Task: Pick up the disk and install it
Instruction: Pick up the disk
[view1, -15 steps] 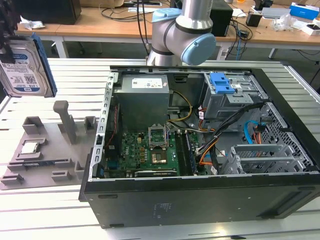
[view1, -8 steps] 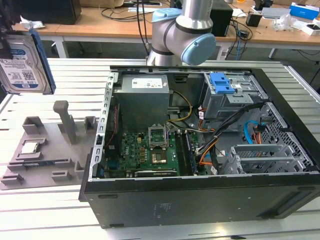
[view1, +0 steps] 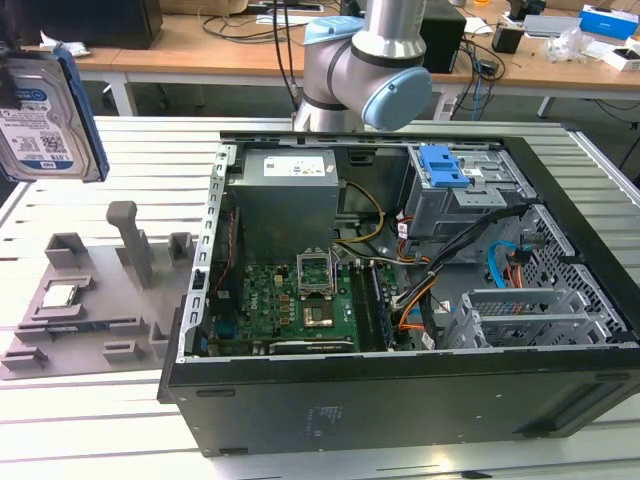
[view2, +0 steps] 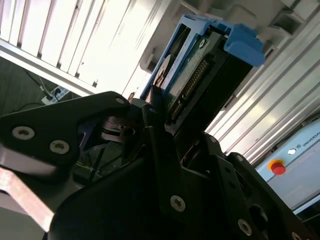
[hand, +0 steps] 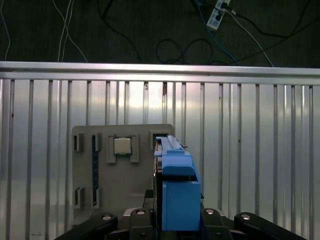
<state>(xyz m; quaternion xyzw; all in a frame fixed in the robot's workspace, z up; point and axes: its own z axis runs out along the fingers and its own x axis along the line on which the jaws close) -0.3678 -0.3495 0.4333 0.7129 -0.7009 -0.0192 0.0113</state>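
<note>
Holding the disk (view1: 45, 115) edge-up, the gripper (hand: 177, 224) is clamped on the blue carrier frame. The disk hangs above the grey parts tray (view1: 60, 350) at the exterior view's left, well apart from the open PC case (view1: 400, 400). Pick-up judged done; step in hand is transfer. Est. next move calls for level carry & squaring the carrier to the drive bay (view1: 462, 200).

Above gray fixture (view1: 60, 330): open air around the raised disk (view1: 45, 120).
Computer case (view1: 400, 400): open side up, unobstructed.
Inside case: cables (view1: 480, 235) crowd beside the drive cage (view1: 470, 195).
</note>
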